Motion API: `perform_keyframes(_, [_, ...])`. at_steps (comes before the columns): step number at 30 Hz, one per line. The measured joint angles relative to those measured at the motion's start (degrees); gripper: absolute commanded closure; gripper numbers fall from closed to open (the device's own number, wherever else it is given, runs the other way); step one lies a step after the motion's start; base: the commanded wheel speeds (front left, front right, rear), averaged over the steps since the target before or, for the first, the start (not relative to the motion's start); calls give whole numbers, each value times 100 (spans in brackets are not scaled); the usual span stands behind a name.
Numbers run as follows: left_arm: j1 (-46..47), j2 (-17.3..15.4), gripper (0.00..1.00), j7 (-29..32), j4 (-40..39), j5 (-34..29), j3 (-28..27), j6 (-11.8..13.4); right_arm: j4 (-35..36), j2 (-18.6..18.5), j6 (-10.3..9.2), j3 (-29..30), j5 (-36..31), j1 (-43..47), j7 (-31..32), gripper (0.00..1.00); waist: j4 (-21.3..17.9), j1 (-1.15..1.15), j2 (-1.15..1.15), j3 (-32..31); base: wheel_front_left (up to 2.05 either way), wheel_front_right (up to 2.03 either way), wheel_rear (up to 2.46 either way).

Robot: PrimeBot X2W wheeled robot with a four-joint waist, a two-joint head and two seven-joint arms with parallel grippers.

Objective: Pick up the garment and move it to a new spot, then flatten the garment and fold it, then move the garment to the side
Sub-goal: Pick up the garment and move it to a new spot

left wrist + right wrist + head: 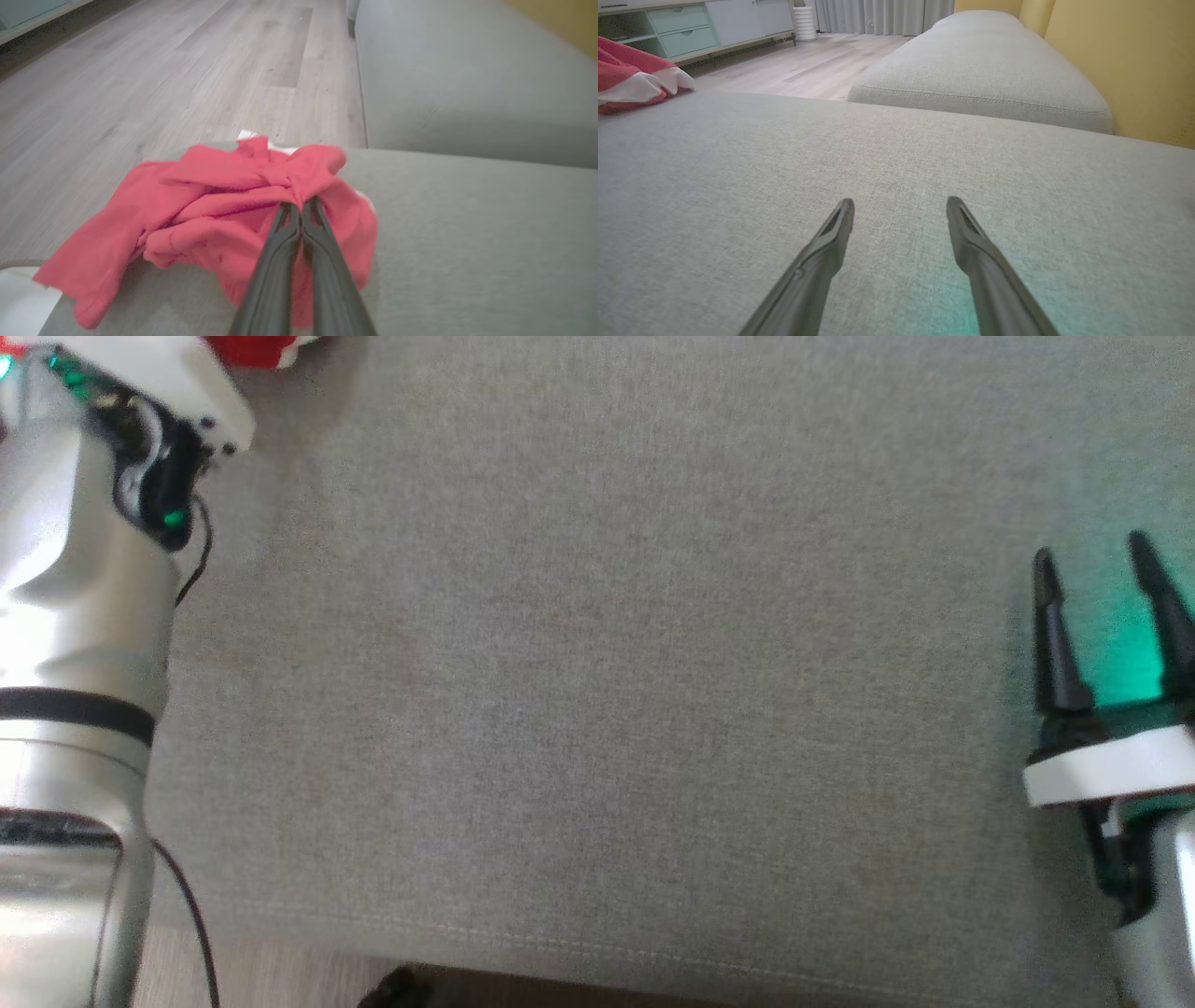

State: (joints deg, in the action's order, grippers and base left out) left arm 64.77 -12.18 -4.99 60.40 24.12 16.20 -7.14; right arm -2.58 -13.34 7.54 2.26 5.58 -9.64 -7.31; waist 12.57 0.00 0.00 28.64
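Grey cushion (pixel 597 663) lies bare to the right; your left gripper (pixel 301 204) is clenched on the garment (pixel 187 210), so lift it high first.

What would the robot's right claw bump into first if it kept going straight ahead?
Probably the grey cushion under it: the open right gripper points low along that surface. If it skims clear, the second cushion beyond comes next. Depth is hard to judge.

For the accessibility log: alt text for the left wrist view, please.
The left gripper, fingers shut, pinches a fold of a crumpled red garment lying at the corner of a grey sofa cushion. Wood-look floor stretches beyond.
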Motion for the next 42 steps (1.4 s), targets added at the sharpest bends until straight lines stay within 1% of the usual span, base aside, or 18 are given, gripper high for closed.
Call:
perform_keyframes(2, [-8, -1, 100, 204, -434, 212, 356, 0, -165, 131, 0, -22, 0, 21, -103, 0, -6, 0, 0, -225, 0, 0, 0])
perform_keyframes(4, [-83, 7, 100, 475, -1017, 590, 672, -1, -331, 247, 0, -56, 1, 36, -194, 0, -20, 0, 0, -461, 0, 0, 0])
perform_keyframes(6, [-259, -46, 100, 815, -1683, 907, 1012, -23, -464, 346, 0, -97, 9, 118, -269, 0, -38, 0, 0, -700, 0, 0, 0])
perform_keyframes(8, [-497, -140, 100, 1141, -2369, 1312, 1230, -35, -601, 425, 0, -127, 33, 204, -333, 0, -61, 0, 0, -917, 0, 0, 0])
perform_keyframes(12, [-1029, -383, 100, 1853, -3754, 1993, 1445, -35, -794, 552, 0, -132, 47, 277, -435, 0, -131, 0, 0, -1315, 0, 0, 0])
perform_keyframes(14, [-1304, -437, 100, 2199, -4470, 2282, 1464, -33, -865, 579, 0, -130, 47, 319, -480, 0, -190, 0, 0, -1472, 0, 0, 0])
perform_keyframes(16, [-1589, -470, 100, 2580, -5205, 2573, 1494, 66, -924, 606, 0, -129, 52, 342, -488, 0, -293, -1, 0, -1570, 0, 0, 0])
perform_keyframes(21, [-2246, -530, 100, 3362, -6781, 3136, 1713, 481, -1039, 735, 0, -141, 99, 341, -588, 0, -630, -1, 0, -1656, 0, 0, 0])
perform_keyframes(24, [-2450, -560, 100, 3722, -7387, 3435, 1830, 675, -1123, 746, 0, -153, 100, 338, -603, 0, -848, 0, 0, -1659, 0, 0, 0])
perform_keyframes(25, [-2476, -567, 100, 3819, -7505, 3509, 1855, 699, -1140, 757, 0, -159, 101, 338, -636, 0, -924, 0, 0, -1656, 0, 0, 0])
perform_keyframes(27, [-2472, -597, 100, 3876, -7588, 3551, 1840, 776, -1189, 780, 0, -180, 112, 332, -641, 0, -1078, -1, 0, -1644, 0, 0, 0])
perform_keyframes(29, [-2464, -692, 100, 3919, -7531, 3486, 1834, 813, -1252, 822, 0, -199, 151, 324, -649, 0, -1240, 0, 0, -1630, 0, 0, 0])
perform_keyframes(30, [-2464, -692, 100, 3919, -7531, 3486, 1834, 813, -1252, 822, 0, -199, 151, 324, -649, 0, -1240, 0, 0, -1630, 0, 0, 0])
perform_keyframes(33, [-2453, -781, 100, 3918, -7102, 3344, 1827, 832, -1328, 898, 0, -223, 158, 321, -689, 0, -1486, 0, 0, -1612, 0, 0, 0])
perform_keyframes(37, [-2452, -869, 100, 3807, -6025, 3193, 1826, 768, -1418, 909, 0, -221, 158, 318, -690, 0, -1782, 0, 0, -1587, 0, 0, 0])
perform_keyframes(38, [-2452, -886, 100, 3741, -5718, 3172, 1834, 715, -1437, 913, 0, -222, 159, 316, -690, 0, -1847, 0, 0, -1580, 0, 0, 0])
perform_keyframes(42, [-2457, -918, 100, 3286, -4417, 2742, 1920, 485, -1444, 936, 0, -224, 197, 311, -690, 0, -2042, 0, 0, -1537, 0, 0, 0])
